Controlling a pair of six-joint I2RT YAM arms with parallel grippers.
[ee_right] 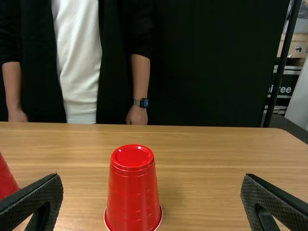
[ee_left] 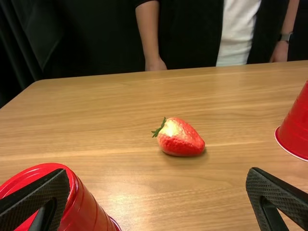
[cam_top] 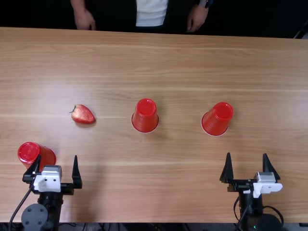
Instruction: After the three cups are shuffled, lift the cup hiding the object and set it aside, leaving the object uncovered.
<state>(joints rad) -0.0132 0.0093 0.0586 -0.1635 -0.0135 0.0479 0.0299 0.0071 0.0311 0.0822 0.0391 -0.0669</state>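
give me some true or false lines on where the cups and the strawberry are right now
1. The strawberry lies uncovered on the table. True.
2. All three cups stand in one row. False: the left cup sits apart, nearer the table's near edge, beside the left gripper.
3. The right gripper holds a cup. False: it is open and empty, and the right cup stands beyond it.
4. The middle cup stands mouth down. True.

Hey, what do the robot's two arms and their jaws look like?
Both the left arm and right arm are black, each with a white wrist block. Their jaws are flat, black, pointed blades with a textured grid surface. Black cables trail near each base.
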